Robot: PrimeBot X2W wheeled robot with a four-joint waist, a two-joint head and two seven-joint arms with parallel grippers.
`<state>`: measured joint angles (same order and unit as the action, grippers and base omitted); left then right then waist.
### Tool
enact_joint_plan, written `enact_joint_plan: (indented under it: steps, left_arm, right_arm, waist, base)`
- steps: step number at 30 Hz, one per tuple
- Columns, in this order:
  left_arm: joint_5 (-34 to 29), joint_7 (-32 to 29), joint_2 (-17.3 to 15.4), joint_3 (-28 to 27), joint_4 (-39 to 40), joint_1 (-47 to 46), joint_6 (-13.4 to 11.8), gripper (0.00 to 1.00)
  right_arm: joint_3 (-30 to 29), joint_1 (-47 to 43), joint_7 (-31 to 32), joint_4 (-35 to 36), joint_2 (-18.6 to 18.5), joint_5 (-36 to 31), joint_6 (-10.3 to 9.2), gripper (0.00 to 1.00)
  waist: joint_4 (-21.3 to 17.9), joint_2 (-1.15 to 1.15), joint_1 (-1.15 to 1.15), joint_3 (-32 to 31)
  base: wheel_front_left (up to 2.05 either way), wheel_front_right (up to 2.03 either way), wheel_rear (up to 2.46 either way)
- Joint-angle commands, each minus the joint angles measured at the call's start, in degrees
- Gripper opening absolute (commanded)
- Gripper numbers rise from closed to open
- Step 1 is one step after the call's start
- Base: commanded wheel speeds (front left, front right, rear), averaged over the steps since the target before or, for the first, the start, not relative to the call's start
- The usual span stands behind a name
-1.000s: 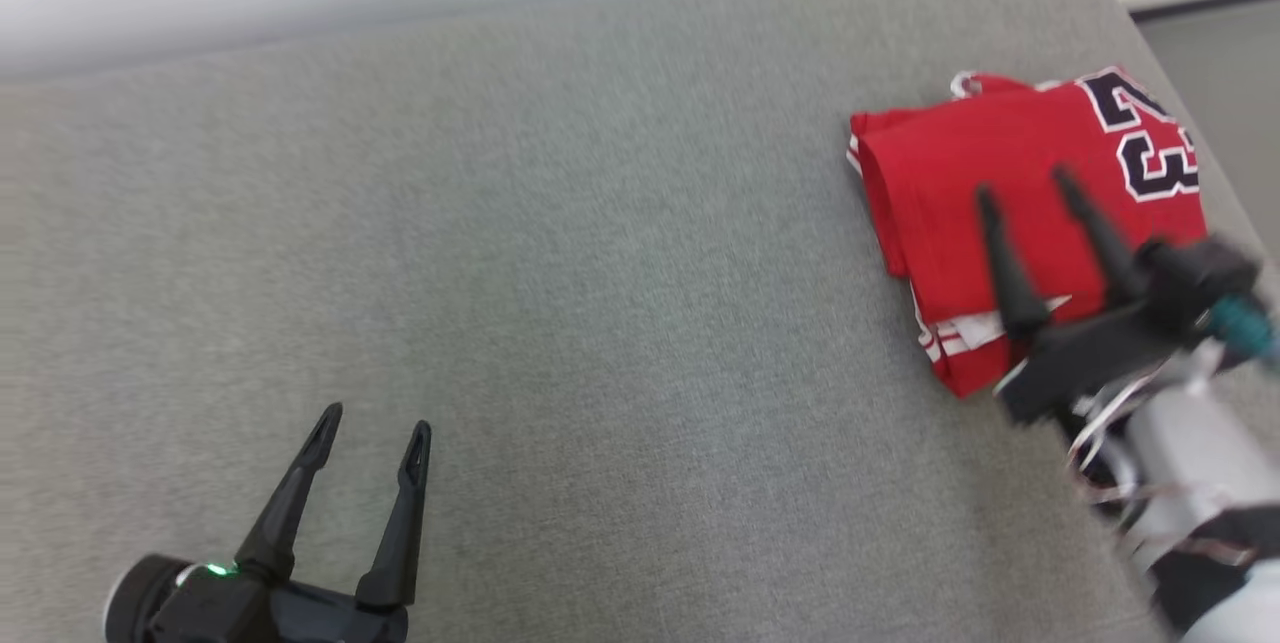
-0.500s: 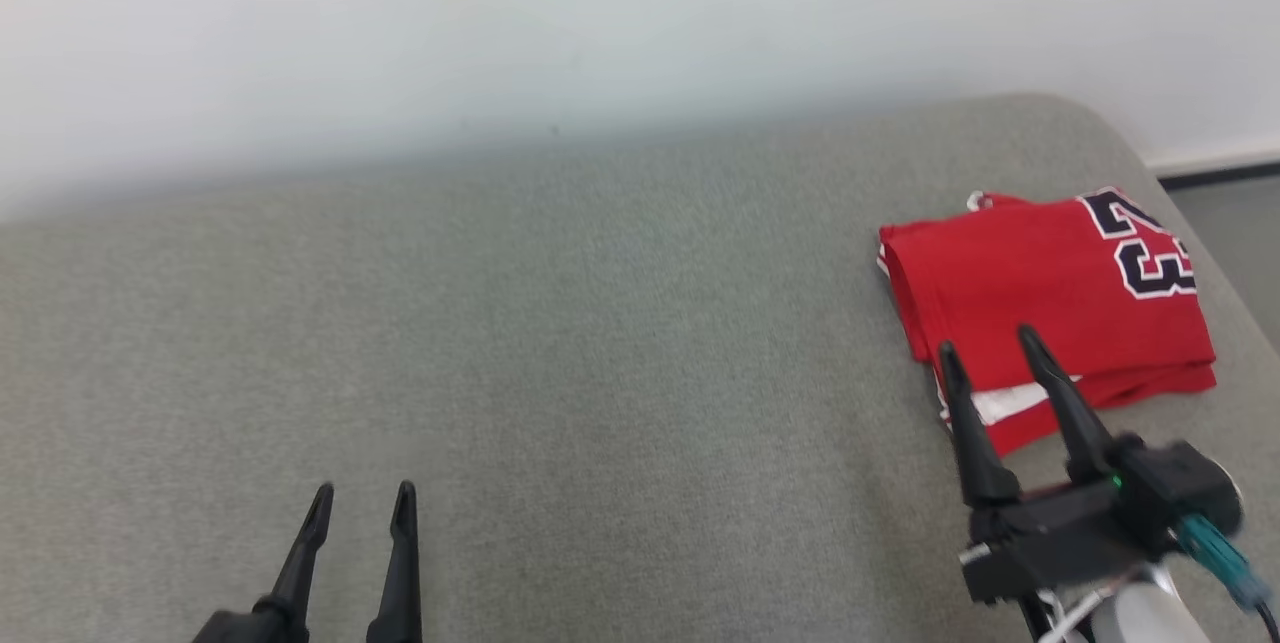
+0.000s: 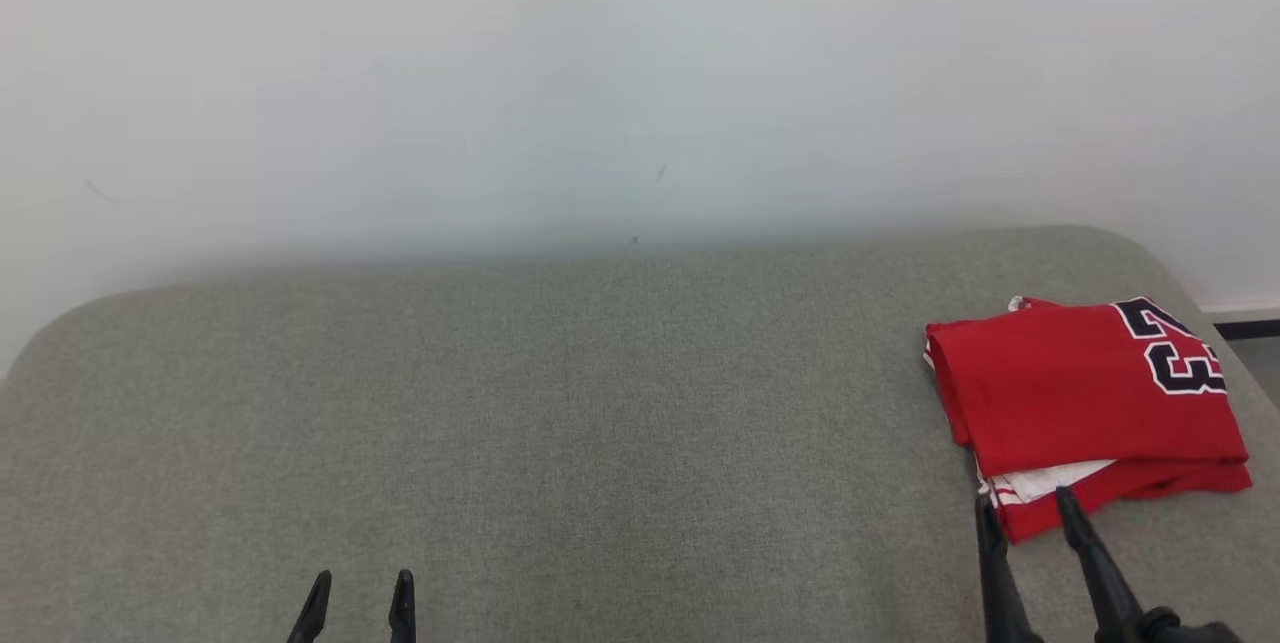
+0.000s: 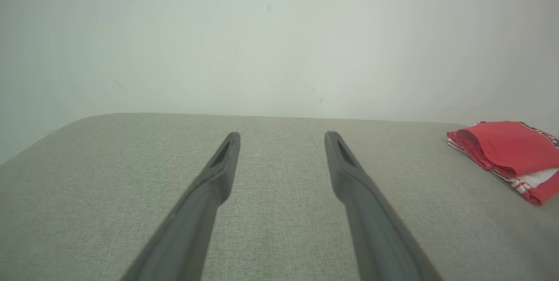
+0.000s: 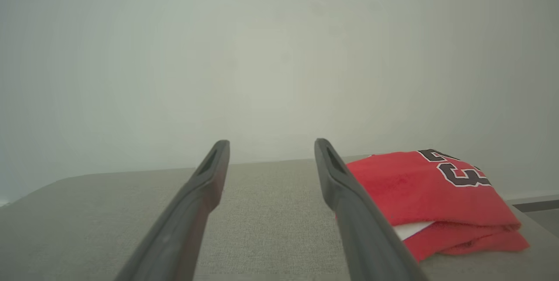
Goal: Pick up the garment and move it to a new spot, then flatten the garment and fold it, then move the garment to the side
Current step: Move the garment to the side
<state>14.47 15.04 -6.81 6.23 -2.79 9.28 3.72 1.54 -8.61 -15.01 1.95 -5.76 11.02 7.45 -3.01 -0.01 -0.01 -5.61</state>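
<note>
At the right edge of the head view, the red garment [image 3: 1085, 403] lies folded on the grey cushion [image 3: 560, 423], well aside; left gripper [image 3: 362, 583] and right gripper [image 3: 1025, 501] both stand wide, empty. Seemingly nothing remains.

Before me: grey fabric cushion [image 3: 600, 403], lower half of frame; pale wall [image 3: 600, 73], upper half; dark baseboard strip [image 3: 1247, 329], right edge.

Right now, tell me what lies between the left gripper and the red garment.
Just bare grey cushion: the head view shows nothing on the stretch from the left gripper to the folded red garment, and the left wrist view agrees.
</note>
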Motion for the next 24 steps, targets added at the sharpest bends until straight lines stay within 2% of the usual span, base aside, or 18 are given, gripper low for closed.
enact_joint_plan:
  steps: [1,6,12,24]
  left_arm:
    - [-0.9,0.16,0.44,-0.44,0.05,1.14,0.43,1.0]
    - [-3.82,0.17,1.19,-1.28,-0.14,3.35,2.24,1.0]
    - [-5.49,0.17,2.09,-2.44,-0.52,5.09,3.25,1.0]
    - [-6.82,0.17,3.04,-2.72,-2.3,5.46,3.7,1.0]
  right_arm:
    - [0.44,-1.49,-0.16,-0.46,0.15,0.05,0.01,1.0]
    - [2.1,-4.37,-0.1,-2.37,-0.38,-0.33,0.01,1.0]
    - [2.38,-5.8,-0.09,-3.51,-0.46,-0.01,0.01,1.0]
    - [2.48,-6.67,-0.09,-4.27,-0.05,0.72,0.01,1.0]
  waist:
    - [0.98,0.01,0.01,-1.77]
    - [1.05,0.01,0.01,-3.0]
    - [0.92,0.01,0.01,-3.67]
    - [0.57,0.01,0.01,-4.58]
  base:
    - [0.0,0.0,0.0]
    - [0.0,0.0,0.0]
    - [0.0,0.0,0.0]
    - [0.0,0.0,0.0]
